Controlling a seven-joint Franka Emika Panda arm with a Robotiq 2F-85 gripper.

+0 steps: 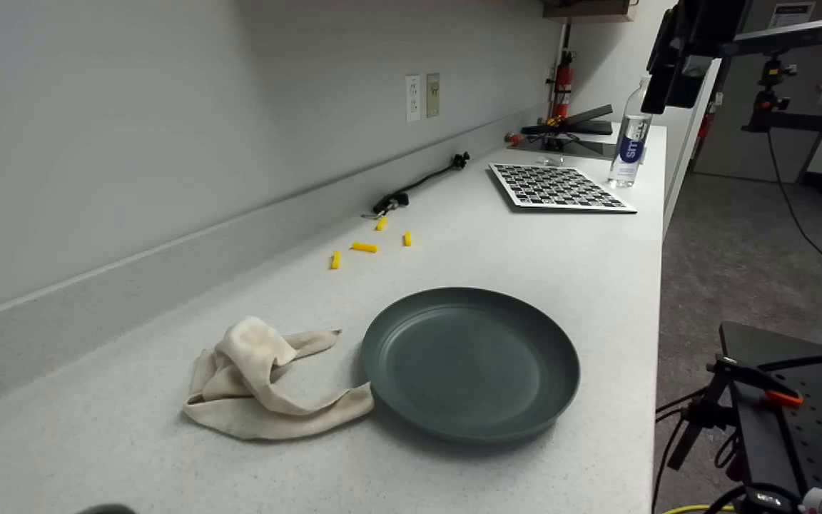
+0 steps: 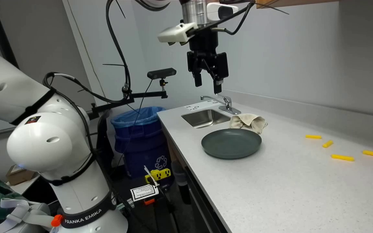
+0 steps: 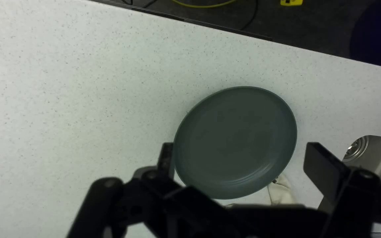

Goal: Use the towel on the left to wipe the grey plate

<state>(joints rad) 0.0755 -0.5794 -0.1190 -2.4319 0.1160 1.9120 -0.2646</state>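
The dark grey-green plate (image 1: 464, 364) lies flat on the white counter and shows in the exterior view (image 2: 231, 144) and the wrist view (image 3: 236, 138). The crumpled beige towel (image 1: 254, 353) lies beside it, one end at the plate's rim. The towel also shows in an exterior view (image 2: 249, 122), behind the plate. In the wrist view only a part of the towel (image 3: 280, 193) shows; the gripper's body hides the rest. My gripper (image 2: 208, 85) is open and empty, high above the counter. In the wrist view the plate appears between its spread fingers (image 3: 240, 148).
Several yellow pieces (image 2: 342, 157) lie near the wall. A sink (image 2: 205, 118) with a faucet (image 2: 227, 105) is beyond the plate. A checkered board (image 1: 561, 187) and a water bottle (image 1: 630, 139) stand farther along the counter. The counter's front edge (image 1: 657, 321) runs near the plate.
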